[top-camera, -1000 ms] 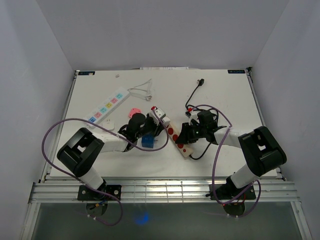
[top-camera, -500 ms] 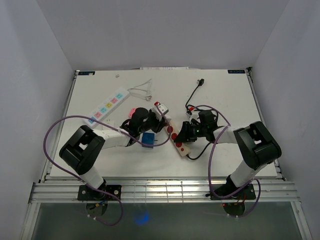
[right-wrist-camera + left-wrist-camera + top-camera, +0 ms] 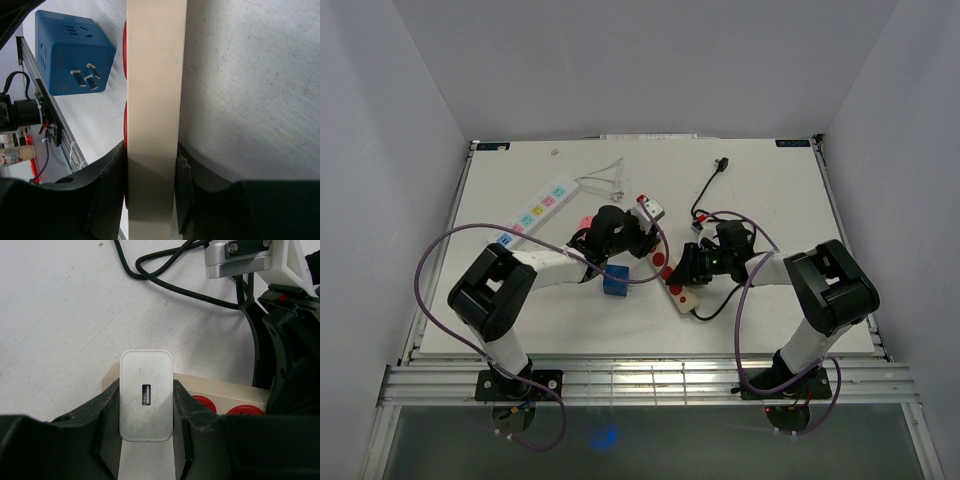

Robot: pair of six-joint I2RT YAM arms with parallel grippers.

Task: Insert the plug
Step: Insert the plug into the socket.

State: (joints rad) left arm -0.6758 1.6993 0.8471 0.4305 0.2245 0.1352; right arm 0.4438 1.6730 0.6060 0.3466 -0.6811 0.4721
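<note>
Plug point(image 3: 146, 395), white with a USB port, clamped in left jaws; right jaws clamp strip point(image 3: 152, 100).

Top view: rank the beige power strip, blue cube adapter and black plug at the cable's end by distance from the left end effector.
1. Beige power strip, directly beneath the left end effector.
2. Blue cube adapter, toward the bases.
3. Black plug, far side, rightward.
</note>
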